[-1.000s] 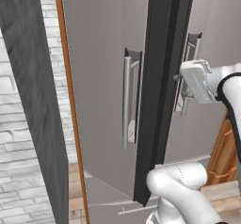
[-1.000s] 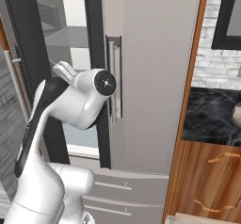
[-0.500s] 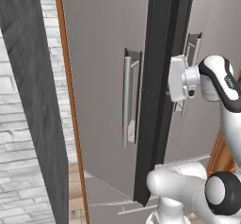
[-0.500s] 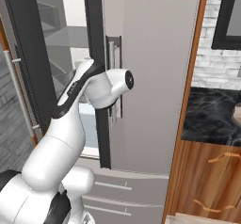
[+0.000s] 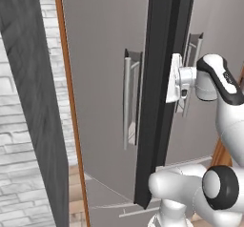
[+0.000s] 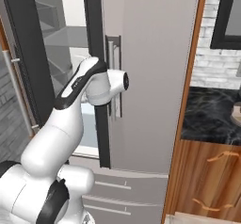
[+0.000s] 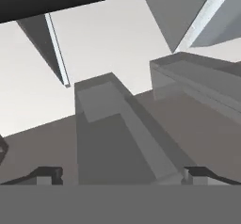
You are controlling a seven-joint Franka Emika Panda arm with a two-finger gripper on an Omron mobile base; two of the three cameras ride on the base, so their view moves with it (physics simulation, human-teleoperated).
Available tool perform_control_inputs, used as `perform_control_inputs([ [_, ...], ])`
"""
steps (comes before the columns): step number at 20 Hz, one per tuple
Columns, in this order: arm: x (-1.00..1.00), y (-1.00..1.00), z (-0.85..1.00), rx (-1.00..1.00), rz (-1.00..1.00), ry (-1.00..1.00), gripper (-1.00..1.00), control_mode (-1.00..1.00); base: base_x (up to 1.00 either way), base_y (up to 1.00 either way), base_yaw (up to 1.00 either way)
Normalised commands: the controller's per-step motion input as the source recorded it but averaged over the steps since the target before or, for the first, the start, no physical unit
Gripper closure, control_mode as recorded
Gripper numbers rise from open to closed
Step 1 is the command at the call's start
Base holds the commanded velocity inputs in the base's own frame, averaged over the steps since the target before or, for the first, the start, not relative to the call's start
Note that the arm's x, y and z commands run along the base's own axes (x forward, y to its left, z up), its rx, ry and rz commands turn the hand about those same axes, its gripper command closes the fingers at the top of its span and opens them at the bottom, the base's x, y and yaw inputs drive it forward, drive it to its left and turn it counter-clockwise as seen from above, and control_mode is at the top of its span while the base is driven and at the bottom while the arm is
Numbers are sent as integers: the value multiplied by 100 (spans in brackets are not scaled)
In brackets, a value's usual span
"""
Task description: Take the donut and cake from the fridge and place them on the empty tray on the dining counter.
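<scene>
Swung inward, open gripper (image 7: 120, 175) faces fridge (image 6: 146, 53) bins (image 7: 113, 133), seemingly.

Left wall: I see pale grey-white brick (image 5: 24, 140) beside a dark slanted panel (image 5: 35, 102).
Right side: I see wooden cabinets (image 6: 207, 180) under a black marble top (image 6: 212, 119).
Floor: I see light wood planks (image 5: 74, 192).

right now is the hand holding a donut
No, the hand is open with nothing between its fingers, facing grey bins in the fridge.
</scene>
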Motion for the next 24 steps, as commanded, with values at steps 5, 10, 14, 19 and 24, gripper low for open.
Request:
perform_control_inputs([
  [5,-24,72,0,7,14,18,-100,-100,0,0,0],
  [10,-44,96,0,1,10,13,-100,-100,0,0,0],
  [14,-56,100,0,0,6,10,-100,-100,0,0,0],
  [19,-42,100,0,0,4,8,-100,-100,0,0,0],
  [24,-24,100,0,0,2,5,-100,-100,0,0,0],
])
